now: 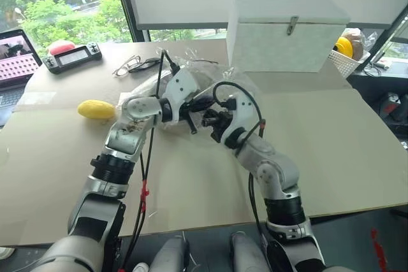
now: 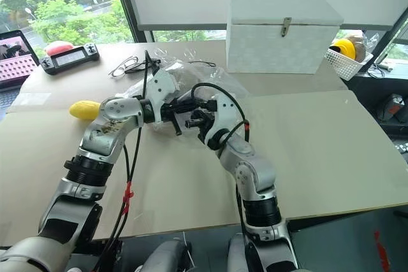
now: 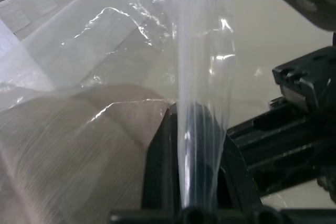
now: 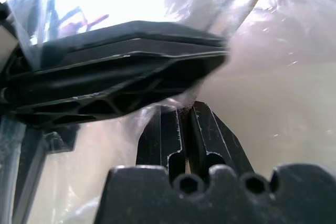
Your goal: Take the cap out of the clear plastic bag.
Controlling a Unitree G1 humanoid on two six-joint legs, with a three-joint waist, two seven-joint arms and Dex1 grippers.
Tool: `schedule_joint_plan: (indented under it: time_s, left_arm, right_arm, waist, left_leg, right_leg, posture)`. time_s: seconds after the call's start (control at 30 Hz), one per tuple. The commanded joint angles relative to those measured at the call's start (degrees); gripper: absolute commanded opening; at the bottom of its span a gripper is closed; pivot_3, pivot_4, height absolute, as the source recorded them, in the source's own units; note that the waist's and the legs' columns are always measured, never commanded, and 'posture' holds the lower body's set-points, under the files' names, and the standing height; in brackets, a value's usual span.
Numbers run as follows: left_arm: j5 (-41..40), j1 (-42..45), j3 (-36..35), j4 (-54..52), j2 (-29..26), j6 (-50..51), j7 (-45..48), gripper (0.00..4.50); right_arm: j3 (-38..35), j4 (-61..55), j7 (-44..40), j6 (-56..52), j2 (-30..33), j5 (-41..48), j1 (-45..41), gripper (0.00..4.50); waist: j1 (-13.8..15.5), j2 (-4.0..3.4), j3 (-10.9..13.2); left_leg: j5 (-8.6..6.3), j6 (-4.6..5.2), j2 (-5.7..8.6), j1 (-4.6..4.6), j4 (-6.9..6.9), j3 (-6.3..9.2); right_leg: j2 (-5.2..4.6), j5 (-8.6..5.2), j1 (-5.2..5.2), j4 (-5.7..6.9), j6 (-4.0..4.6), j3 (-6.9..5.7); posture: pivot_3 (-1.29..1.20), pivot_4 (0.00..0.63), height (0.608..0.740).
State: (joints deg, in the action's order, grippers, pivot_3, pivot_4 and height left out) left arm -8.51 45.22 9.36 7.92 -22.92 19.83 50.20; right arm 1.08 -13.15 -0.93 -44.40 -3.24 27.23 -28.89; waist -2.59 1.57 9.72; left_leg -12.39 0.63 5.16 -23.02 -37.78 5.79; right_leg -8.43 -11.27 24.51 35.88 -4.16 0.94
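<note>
Cap (image 3: 63,145) not yet out: tan fabric inside clear plastic bag (image 1: 210,78), just beside my left tool (image 3: 197,145), pinching bag film. Right tool (image 4: 184,129) pressed together, pinching film alongside. Extraction remains.

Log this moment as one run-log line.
left gripper: shut on clear crinkly plastic bag | right gripper: shut on bag | beige fabric cap: inside bag

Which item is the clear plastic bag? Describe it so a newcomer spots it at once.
Start at the white box with a metal latch at the far side of the beige table. Just in front of it, to the left, lies the clear plastic bag, crinkly and shiny. Unlike the smooth yellow oval object farther left, it is see-through.
</note>
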Motion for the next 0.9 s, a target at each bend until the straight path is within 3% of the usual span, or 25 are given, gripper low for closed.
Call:
schedule_joint_plan:
  time_s: [0.03,0.3,0.5,0.7,0.9]
  left_arm:
    - [0.36,-0.40,-0.26,-0.49,-0.82,-0.14,-0.13,0.00]
    - [0.38,-0.92,-0.13,-1.23,-1.12,-0.14,0.05,0.00]
    - [0.57,-0.76,0.19,0.03,-1.01,-1.03,0.28,0.00]
    - [0.60,-0.75,0.32,0.19,-0.94,-1.36,0.46,0.00]
    - [0.62,-0.86,0.09,0.26,-1.13,-1.65,0.59,0.00]
  right_arm:
    - [-6.73,-5.64,4.91,-1.02,-1.41,2.07,1.81,0.03]
    - [-16.75,-14.04,11.20,-5.97,-5.05,14.94,6.28,0.03]
    - [-20.77,-19.32,22.19,-9.09,-10.07,44.18,14.45,0.03]
    - [-20.24,-19.83,34.31,-0.74,-9.31,61.06,17.68,0.03]
    - [-13.79,-25.19,33.69,1.80,-2.20,65.89,21.92,0.03]
  waist:
    - [0.07,0.00,0.00]
    - [0.24,0.00,0.00]
    - [0.05,-0.02,0.01]
    - [0.10,-0.02,0.02]
    - [0.14,-0.02,0.02]
  left_leg:
    - [0.00,0.00,-0.01,0.02,0.00,0.01]
    - [0.00,0.01,-0.01,-0.01,0.01,0.02]
    - [-0.01,0.02,-0.07,-0.01,0.03,-0.02]
    - [-0.01,0.02,-0.11,0.10,0.03,-0.02]
    - [-0.05,0.10,-0.08,0.06,0.04,-0.02]
  right_leg:
    - [0.00,0.00,-0.01,0.01,0.00,-0.01]
    - [0.00,0.00,-0.01,0.00,0.00,-0.01]
    - [0.00,0.00,-0.02,-0.01,0.00,0.03]
    - [0.00,-0.02,-0.12,-0.10,-0.01,0.03]
    - [0.00,-0.03,-0.13,-0.08,-0.02,0.02]
  posture:
    - [0.00,0.150,0.740]
    - [0.00,0.150,0.740]
    - [0.00,0.150,0.740]
    - [0.00,0.150,0.740]
    - [0.00,0.150,0.740]
